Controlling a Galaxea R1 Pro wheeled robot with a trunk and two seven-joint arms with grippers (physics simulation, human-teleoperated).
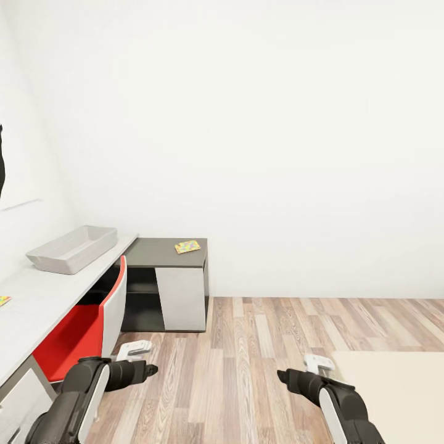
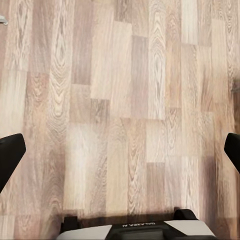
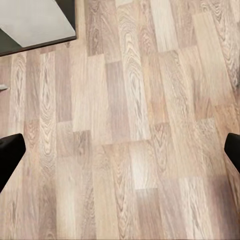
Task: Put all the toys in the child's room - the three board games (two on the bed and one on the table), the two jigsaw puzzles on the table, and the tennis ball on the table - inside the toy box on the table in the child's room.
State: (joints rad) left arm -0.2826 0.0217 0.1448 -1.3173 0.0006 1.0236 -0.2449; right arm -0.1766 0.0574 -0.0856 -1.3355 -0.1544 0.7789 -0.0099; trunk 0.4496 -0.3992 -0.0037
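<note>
The pale grey toy box (image 1: 74, 248) stands on the long pale table (image 1: 43, 290) at the left. A jigsaw puzzle (image 1: 187, 246), mostly yellow, lies flat on the dark grey cabinet top (image 1: 161, 253) at the table's far end. A small colourful flat piece (image 1: 3, 301) is cut off by the picture's left edge; which toy it is I cannot tell. My left gripper (image 1: 140, 359) (image 2: 120, 160) and right gripper (image 1: 309, 366) (image 3: 120, 155) hang low over the wood floor, both open and holding nothing. A rug (image 1: 394, 388) shows as a cream corner at the lower right.
A red and white chair (image 1: 92, 317) is tucked under the table beside my left arm. The cabinet's pale door (image 1: 182, 298) faces the floor area. Wood-plank floor (image 1: 265, 345) stretches between table and rug. A black wall picture (image 1: 1, 160) shows at the far left.
</note>
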